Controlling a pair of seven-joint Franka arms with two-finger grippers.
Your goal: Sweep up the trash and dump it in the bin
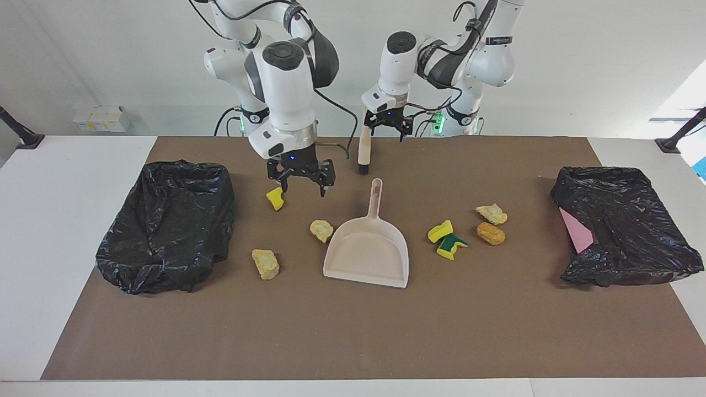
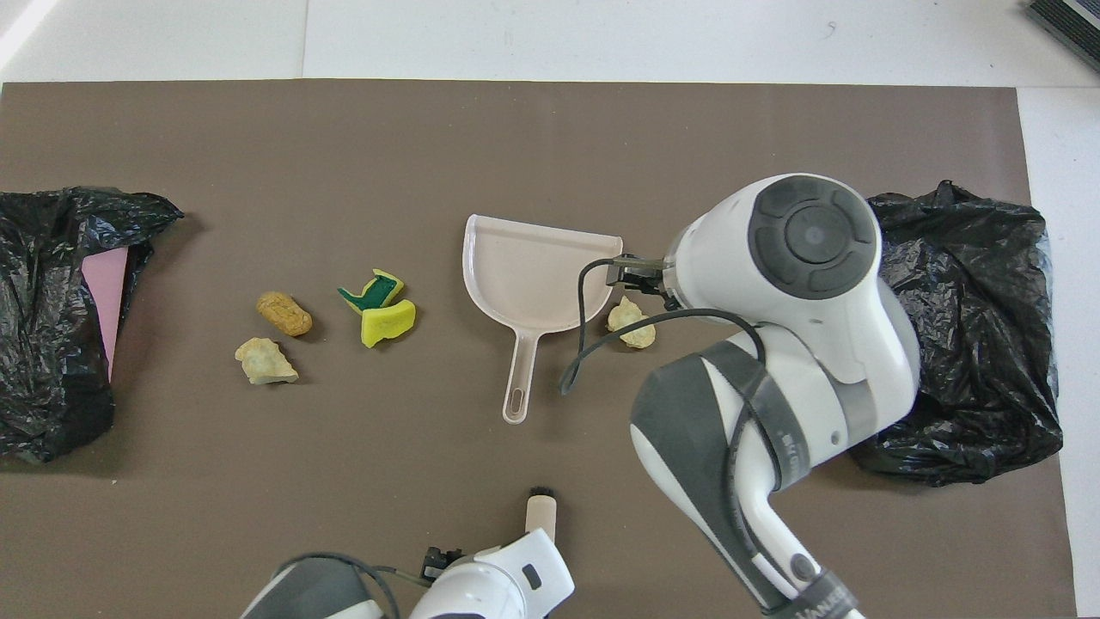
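The trash lies scattered on the brown mat: a yellow sponge chunk, two pale lumps, yellow-green sponge pieces, a brown oval and another pale lump. The beige dustpan lies in the middle, its handle toward the robots. The brush lies nearer the robots. My right gripper hangs open high above the pale lump by the dustpan. My left gripper is open over the brush handle's end.
Two bins lined with black bags stand at the ends of the mat: one at the right arm's end, one at the left arm's end with a pink sheet showing inside. In the overhead view my right arm covers two scraps.
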